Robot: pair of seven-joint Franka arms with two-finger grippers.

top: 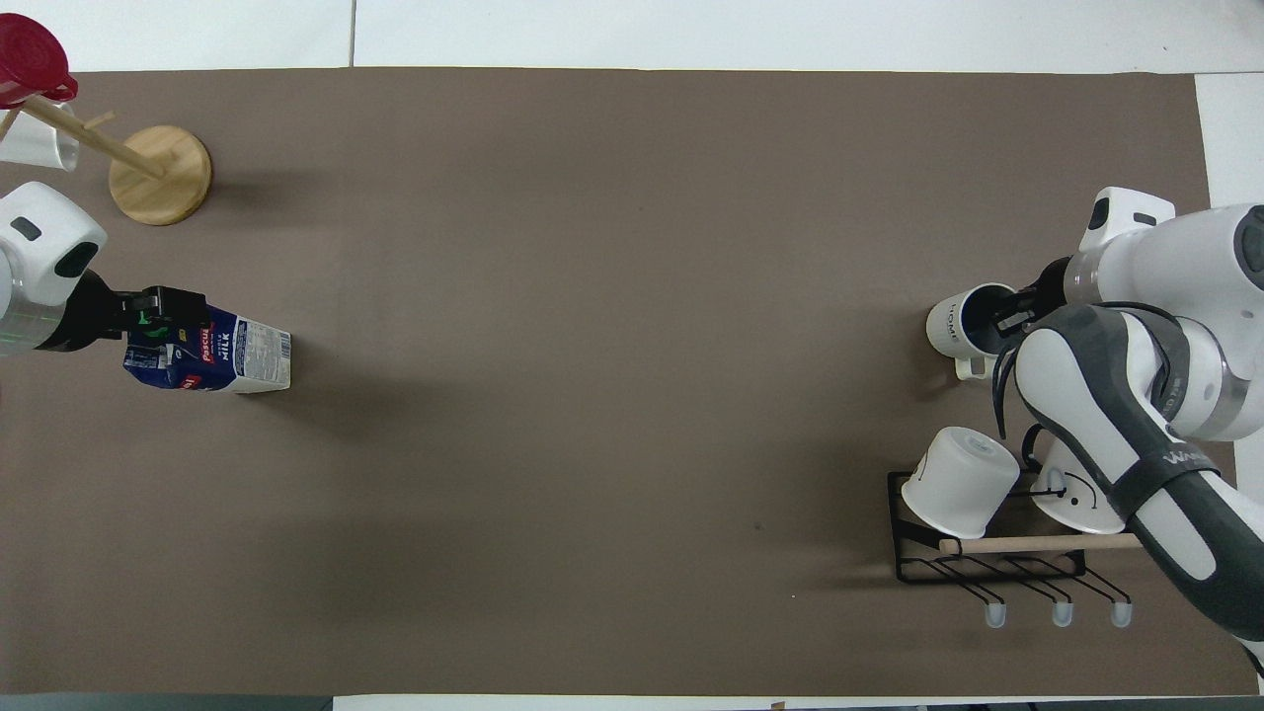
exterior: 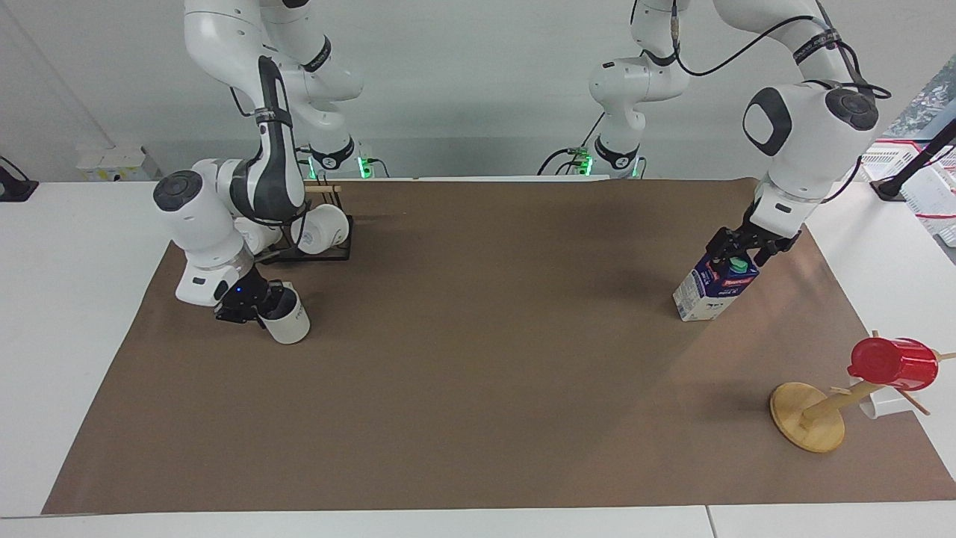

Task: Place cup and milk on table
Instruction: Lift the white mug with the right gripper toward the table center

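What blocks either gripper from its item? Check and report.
Nothing visible does. The right gripper is already shut on the cup's rim, and the left gripper is open around the milk's top.
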